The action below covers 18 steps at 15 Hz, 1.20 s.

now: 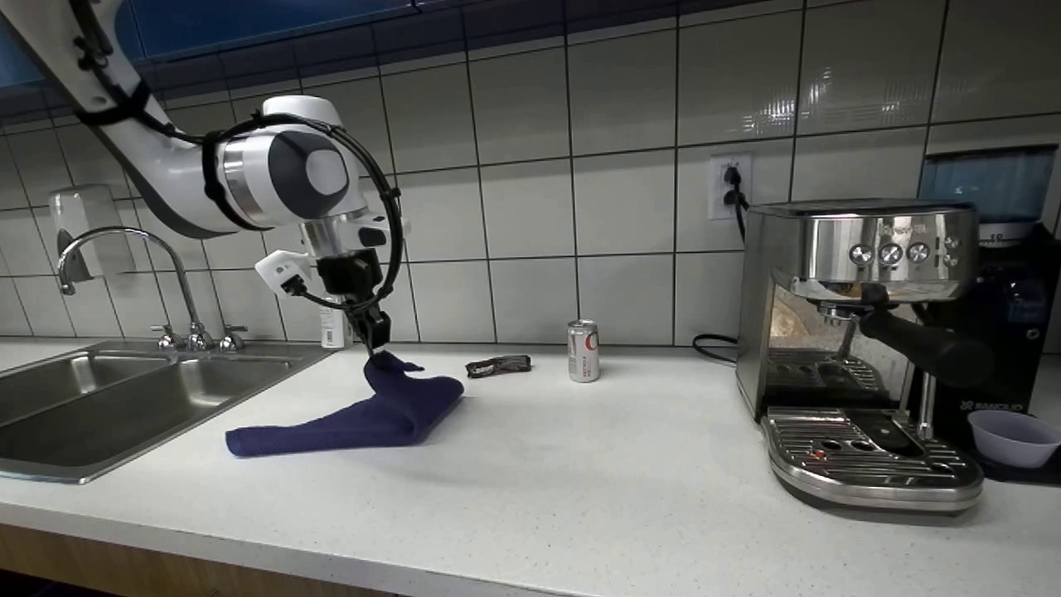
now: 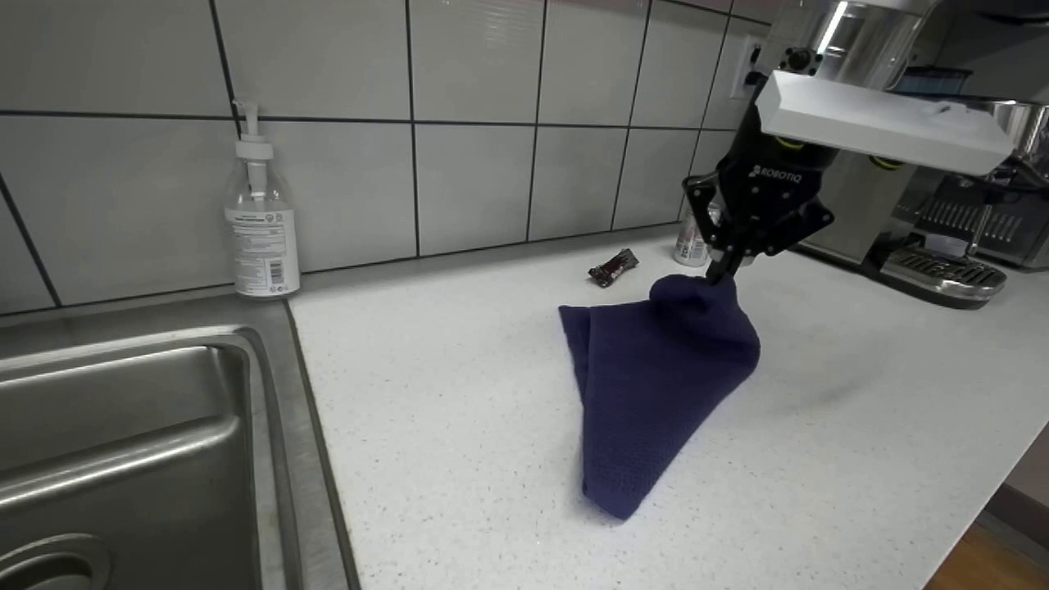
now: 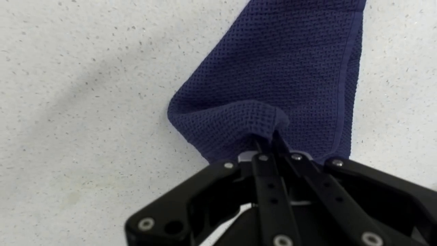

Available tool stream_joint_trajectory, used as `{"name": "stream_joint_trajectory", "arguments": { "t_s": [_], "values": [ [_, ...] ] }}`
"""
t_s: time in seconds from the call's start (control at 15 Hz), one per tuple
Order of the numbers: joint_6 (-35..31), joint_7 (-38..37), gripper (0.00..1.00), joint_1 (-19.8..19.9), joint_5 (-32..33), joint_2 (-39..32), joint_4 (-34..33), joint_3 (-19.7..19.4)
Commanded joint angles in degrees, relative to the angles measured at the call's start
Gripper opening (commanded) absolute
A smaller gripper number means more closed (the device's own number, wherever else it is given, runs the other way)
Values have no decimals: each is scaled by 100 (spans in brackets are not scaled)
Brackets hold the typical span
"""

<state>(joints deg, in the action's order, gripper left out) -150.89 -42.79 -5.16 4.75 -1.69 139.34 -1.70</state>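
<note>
Hand [image 3: 268,141]: nearest in the wrist view, clamped on a raised fold of the dark blue cloth [image 2: 660,385]; the very ends of its fingers are hard to make out in the fabric.
Cloth: rises to the hand and spreads below it on the bench [image 1: 630,497]; its far end runs off the wrist view, and the hand covers another stretch.
Wrapper [image 1: 497,366]: near the hand, on its wall side; print too small to read.
Can [image 2: 691,246]: beyond the hand, upper part partly covered by it in an exterior view.
Coffee machine [image 2: 856,209]: well apart from the hand, past the can, partly hidden by the arm's white bracket [image 2: 885,123].
Pump bottle [image 1: 331,332]: behind the hand in an exterior view, top hidden.
Sink [image 2: 303,459]: well apart from the hand, cut off in both exterior views.
</note>
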Motion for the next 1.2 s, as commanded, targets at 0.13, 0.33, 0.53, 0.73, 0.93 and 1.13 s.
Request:
{"name": "stream_joint_trajectory", "arguments": {
  "t_s": [0.13,0.33,0.53,0.73,0.93,1.13],
  "values": [
    [-9,-423,1,23,256,339,233,214],
    [15,-757,1,5,423,425,283,348],
    [41,-1123,1,-2,598,523,339,503],
    [68,-1424,1,-5,742,590,370,651],
    [93,-1660,1,-9,843,639,380,775],
    [99,-1777,1,-13,853,673,378,867]
  ]
}}
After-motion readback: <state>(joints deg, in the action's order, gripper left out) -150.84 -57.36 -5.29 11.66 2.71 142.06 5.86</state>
